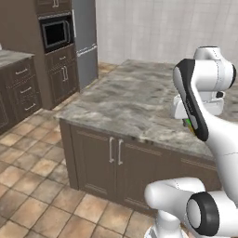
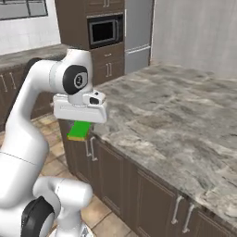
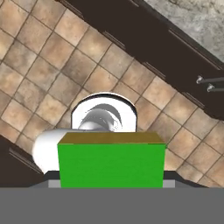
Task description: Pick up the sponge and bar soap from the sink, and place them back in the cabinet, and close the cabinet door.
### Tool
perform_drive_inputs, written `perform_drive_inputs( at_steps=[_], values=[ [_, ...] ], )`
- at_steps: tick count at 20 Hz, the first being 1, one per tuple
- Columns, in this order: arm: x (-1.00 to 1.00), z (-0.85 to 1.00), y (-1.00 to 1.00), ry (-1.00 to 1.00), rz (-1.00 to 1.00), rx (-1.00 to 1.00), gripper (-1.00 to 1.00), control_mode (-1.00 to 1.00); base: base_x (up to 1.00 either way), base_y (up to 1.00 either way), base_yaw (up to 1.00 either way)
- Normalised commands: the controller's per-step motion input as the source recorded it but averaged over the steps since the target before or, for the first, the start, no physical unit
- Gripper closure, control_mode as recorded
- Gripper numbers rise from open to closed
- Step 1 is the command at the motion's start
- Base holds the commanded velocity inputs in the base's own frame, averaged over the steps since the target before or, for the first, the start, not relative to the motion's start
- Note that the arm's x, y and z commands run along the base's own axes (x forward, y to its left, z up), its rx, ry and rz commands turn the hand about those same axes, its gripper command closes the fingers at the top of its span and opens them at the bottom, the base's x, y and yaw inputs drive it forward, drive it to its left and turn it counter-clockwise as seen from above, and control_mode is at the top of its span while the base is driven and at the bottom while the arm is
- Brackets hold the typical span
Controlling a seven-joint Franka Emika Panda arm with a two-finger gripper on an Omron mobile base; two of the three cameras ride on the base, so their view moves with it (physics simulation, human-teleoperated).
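Observation:
My gripper [image 2: 80, 125] hangs pointing down beside the corner of a grey marbled island counter [image 2: 185, 120], shut on the sponge [image 2: 78, 131]. The sponge is a bright green block with a yellow layer, and it sits level between the fingers. In the hand view the sponge [image 3: 111, 162] covers the lower middle and the fingertips show on either side of it, with brown floor tiles [image 3: 39, 65] far below. In the left base view a sliver of the sponge [image 1: 187, 123] peeks out behind my forearm. The bar soap, the sink, the cabinet and its door are out of view.
The island counter [image 1: 135, 102] has dark brown doors with silver handles [image 1: 115, 151] under it, close to the hand. A built-in oven [image 1: 56, 32] and a steel fridge [image 1: 86, 42] stand at the back left. Tiled floor [image 1: 32, 186] lies open to the left.

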Motion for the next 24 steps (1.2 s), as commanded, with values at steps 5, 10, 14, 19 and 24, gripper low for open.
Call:
perform_drive_inputs(
  at_steps=[5, 10, 14, 19, 24],
  values=[
    [0.00, 0.00, 0.00, 0.00, 0.00, 0.00, 1.00, 1.00, 0.00, 0.00, -0.51],
    [0.00, 0.00, 0.00, 0.00, 0.00, 0.00, 1.00, 1.00, 0.00, 0.00, -0.54],
    [0.00, 0.00, 0.00, 0.00, 0.00, 0.00, 1.00, 1.00, 0.00, 0.00, -0.58],
    [0.00, 0.00, 0.00, 0.00, 0.00, 0.00, 1.00, 1.00, 0.00, -0.01, -0.62],
    [0.00, 0.00, 0.00, 0.00, 0.00, 0.00, 1.00, 1.00, 0.00, -0.02, -0.68]
  ],
)
